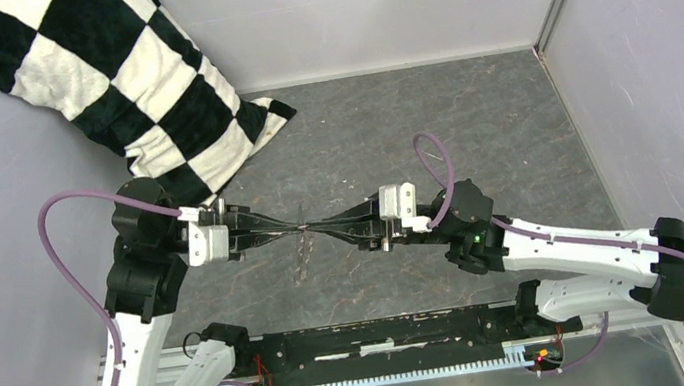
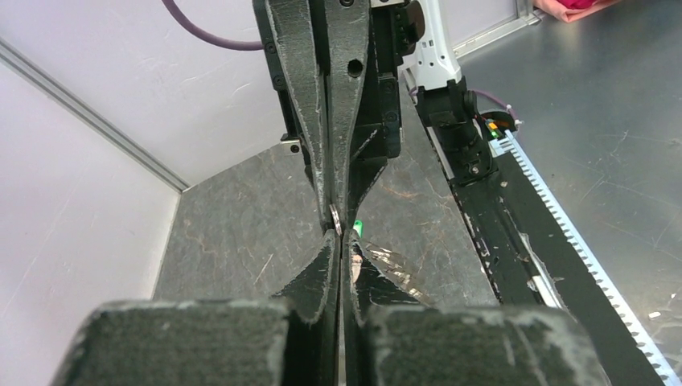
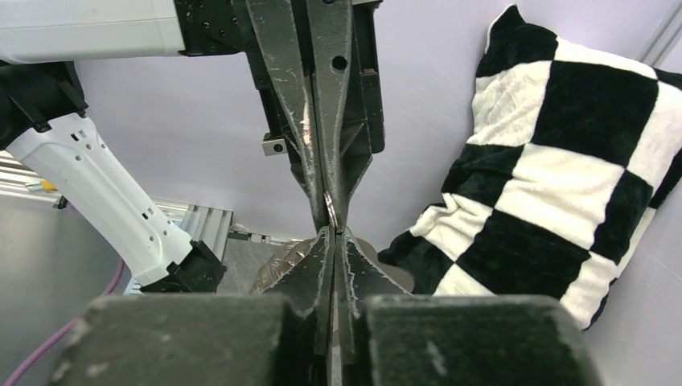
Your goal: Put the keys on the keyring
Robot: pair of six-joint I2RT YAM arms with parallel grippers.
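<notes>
Left gripper and right gripper, both clamped shut, met tip to tip on the edge-on keyring. The green key sat just beside the keyring, equally near both.

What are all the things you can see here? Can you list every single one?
pillow: one, black and white checks, far left corner, leaning on the wall
table: one, mottled grey, under everything
walls: pale lilac, around the table
rail: one, black and silver, near edge between the arm bases
ring: one, silver, only a sliver shows, pinched where the gripper tips meet
key: one, only its green tag shows, right beside those tips
cables: purple, looping off both arms
arms: two, white and black, left and right
left gripper: one, black, shut, tip to tip with the other
right gripper: one, black, shut, mid-table
</notes>
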